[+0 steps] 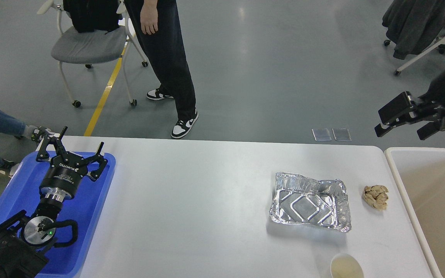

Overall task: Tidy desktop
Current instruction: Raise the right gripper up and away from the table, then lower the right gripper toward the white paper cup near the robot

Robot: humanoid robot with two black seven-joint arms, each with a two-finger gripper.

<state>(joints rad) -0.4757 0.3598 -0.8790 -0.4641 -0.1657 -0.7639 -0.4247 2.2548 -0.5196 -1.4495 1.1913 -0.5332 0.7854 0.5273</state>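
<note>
Early stage: foil tray, paper wad, cup lie on desktop, below-left of right gripper's spread fingers. Left gripper fingers apart, empty, over blue tray. Bin right.

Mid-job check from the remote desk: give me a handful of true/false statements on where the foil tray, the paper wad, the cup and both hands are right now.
1. The foil tray lies on the desktop. True.
2. The crumpled paper wad is inside the cream bin. False: it lies on the desktop, between the foil tray and the bin.
3. The left hand is open above the blue tray. True.
4. The right hand grips the foil tray. False: it is open, holds nothing, and sits beyond the table's far right corner.
5. The paper cup stands at the near edge, nearer than the foil tray. True.
6. The foil tray holds food. False: it looks empty.
</note>
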